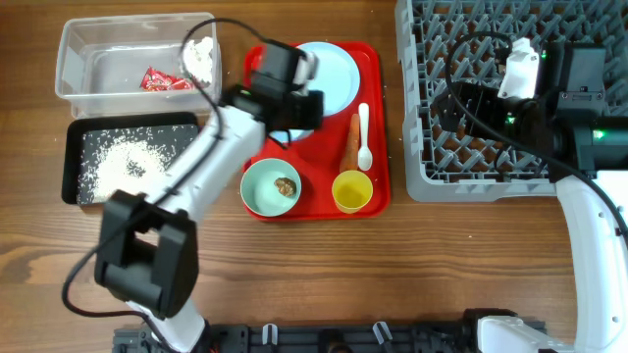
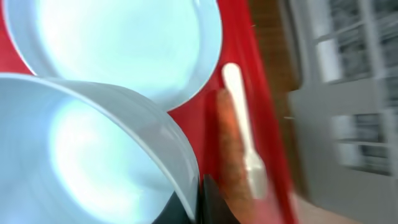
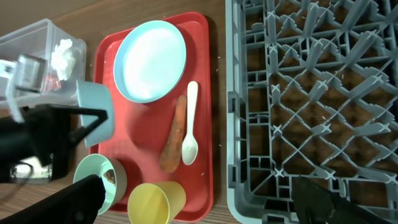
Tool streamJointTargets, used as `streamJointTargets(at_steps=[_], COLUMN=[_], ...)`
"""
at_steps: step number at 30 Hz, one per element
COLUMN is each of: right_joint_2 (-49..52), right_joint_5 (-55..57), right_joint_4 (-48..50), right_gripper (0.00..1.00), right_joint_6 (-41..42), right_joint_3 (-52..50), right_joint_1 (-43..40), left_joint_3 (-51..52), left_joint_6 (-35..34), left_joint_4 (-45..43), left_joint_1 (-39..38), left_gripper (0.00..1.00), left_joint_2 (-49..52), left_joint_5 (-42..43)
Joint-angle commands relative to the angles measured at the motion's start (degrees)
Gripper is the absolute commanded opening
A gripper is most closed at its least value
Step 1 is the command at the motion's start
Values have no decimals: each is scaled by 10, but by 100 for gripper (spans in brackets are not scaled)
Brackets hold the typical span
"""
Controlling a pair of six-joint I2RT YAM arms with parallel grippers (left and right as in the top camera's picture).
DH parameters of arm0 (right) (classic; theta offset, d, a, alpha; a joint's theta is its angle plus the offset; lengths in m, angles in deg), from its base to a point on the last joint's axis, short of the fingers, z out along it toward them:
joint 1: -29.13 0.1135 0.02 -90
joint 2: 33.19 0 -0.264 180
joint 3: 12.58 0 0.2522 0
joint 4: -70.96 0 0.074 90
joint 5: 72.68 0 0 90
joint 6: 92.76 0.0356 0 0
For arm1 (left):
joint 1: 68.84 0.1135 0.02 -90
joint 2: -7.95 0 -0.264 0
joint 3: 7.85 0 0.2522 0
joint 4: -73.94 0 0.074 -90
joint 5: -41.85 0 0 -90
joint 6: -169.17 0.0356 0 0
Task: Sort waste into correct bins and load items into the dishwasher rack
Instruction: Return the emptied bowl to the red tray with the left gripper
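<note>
Bowl (image 2: 93, 155) white, glossy, tipped sideways, pinched by left gripper (image 2: 196, 205); right gripper (image 3: 199, 183) spread.

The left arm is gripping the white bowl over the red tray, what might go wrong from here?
1. The left gripper pinches the white bowl by its rim alone, tilted; it may slip onto the pale blue plate.
2. The carrot piece lies right beside the white spoon; lifting one might drag the other.
3. The brown lump sits in the mint-green bowl; racking that bowl first would carry waste along.
</note>
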Motion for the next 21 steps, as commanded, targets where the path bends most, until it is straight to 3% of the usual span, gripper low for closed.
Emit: streamJointTargets(at_steps=[1,5,15,17,18,21], right_joint_2=[8,8,8,8,8,8], right_joint_5=[6,6,6,6,6,6], right_joint_4=[3,-1,-1,-1,-1,-1], right_gripper=[100,100,99,100,100,100], right_joint_6=[6,3,-3,-3,-3,-3], right_joint_3=[10,10,10,9,10,10], right_joint_1=[-1,-1,-1,-1,-1,-1], left_joint_3=[-7,-7,-7,-7,-7,-7], left_joint_6=[35,36,35,35,35,35], left_joint_4=[4,24,40,40,40,40], left_joint_1=[-45,-57,-57,-57,-57,-56], left_gripper=[4,4,4,13,29,57], left_joint_2=[5,25,75,77,77,77], left_joint_5=[-225,-262,-245,-239,-240,-243])
